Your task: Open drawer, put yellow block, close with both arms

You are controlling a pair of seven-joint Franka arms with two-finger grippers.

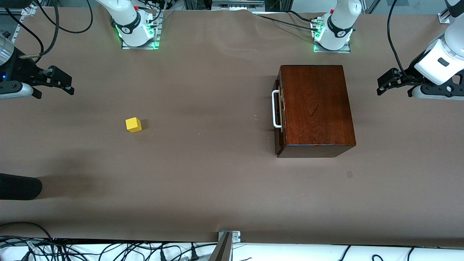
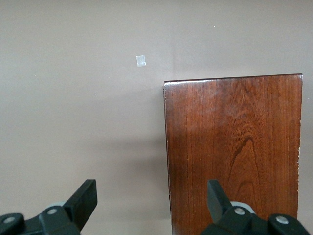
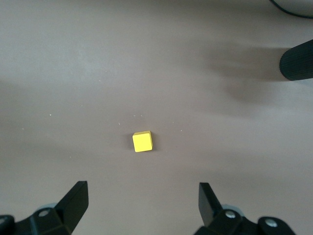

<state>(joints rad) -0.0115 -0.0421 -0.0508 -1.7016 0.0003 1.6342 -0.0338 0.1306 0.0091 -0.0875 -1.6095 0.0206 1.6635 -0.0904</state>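
The dark reddish-brown wooden box (image 1: 314, 108) stands toward the left arm's end of the table. Its drawer front (image 1: 278, 112) with the white bar handle (image 1: 275, 108) faces the table's middle and sits pushed in. The box top also shows in the left wrist view (image 2: 234, 147). The yellow block (image 1: 133, 124) lies on the bare table toward the right arm's end; it also shows in the right wrist view (image 3: 142, 141). My left gripper (image 1: 384, 84) is open and empty, up in the air off the box's closed end. My right gripper (image 1: 63, 80) is open and empty at the table's other end.
The brown table cover (image 1: 217, 174) fills most of the front view. A black cylinder (image 1: 20, 186) pokes in at the right arm's end, nearer the camera than the block; it also shows in the right wrist view (image 3: 297, 61). A small tape mark (image 1: 349, 174) lies near the box.
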